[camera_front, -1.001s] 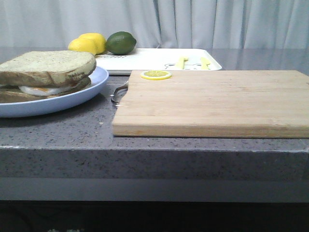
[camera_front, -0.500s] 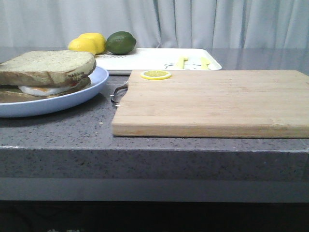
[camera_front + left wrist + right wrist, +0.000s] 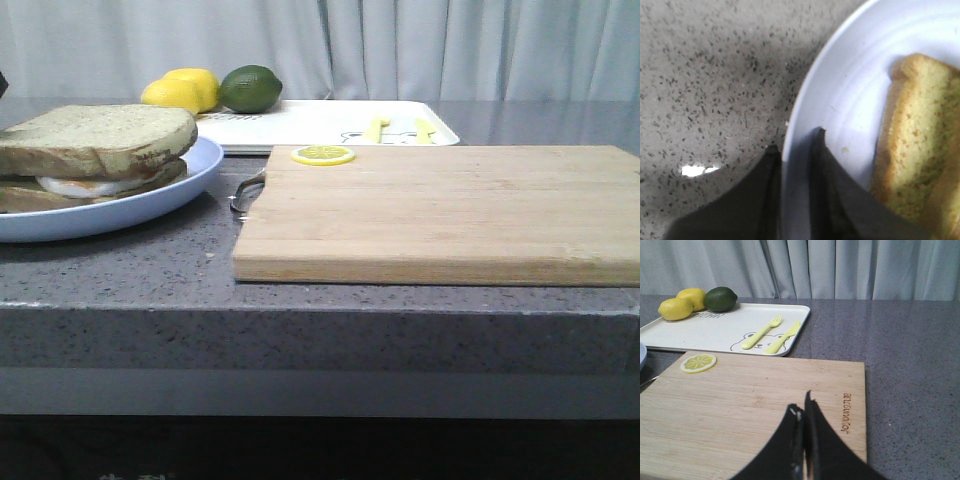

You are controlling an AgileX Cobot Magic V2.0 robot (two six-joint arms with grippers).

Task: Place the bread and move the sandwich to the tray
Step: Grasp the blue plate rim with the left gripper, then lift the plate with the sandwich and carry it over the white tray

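Note:
The sandwich (image 3: pixel 95 160) sits on a round pale blue plate (image 3: pixel 150 205) at the front left, its top slice of bread (image 3: pixel 100 135) lying over the white fried egg (image 3: pixel 90 186). In the left wrist view my left gripper (image 3: pixel 796 141) straddles the plate's rim (image 3: pixel 805 100), one finger on the table side and one inside, closing on the rim beside the sandwich (image 3: pixel 915 150). The white tray (image 3: pixel 310 125) lies at the back. My right gripper (image 3: pixel 801 402) hovers shut and empty over the wooden cutting board (image 3: pixel 740 400).
The cutting board (image 3: pixel 440 210) fills the middle and right, with a lemon slice (image 3: pixel 323 155) at its far left corner. Two lemons (image 3: pixel 180 90) and a lime (image 3: pixel 250 88) sit at the tray's back left. A yellow fork (image 3: pixel 761 332) and knife (image 3: pixel 782 337) lie on the tray (image 3: pixel 715 332).
The plate and sandwich have shifted very slightly to the left. A dark bit of the left arm now shows at the picture's left edge.

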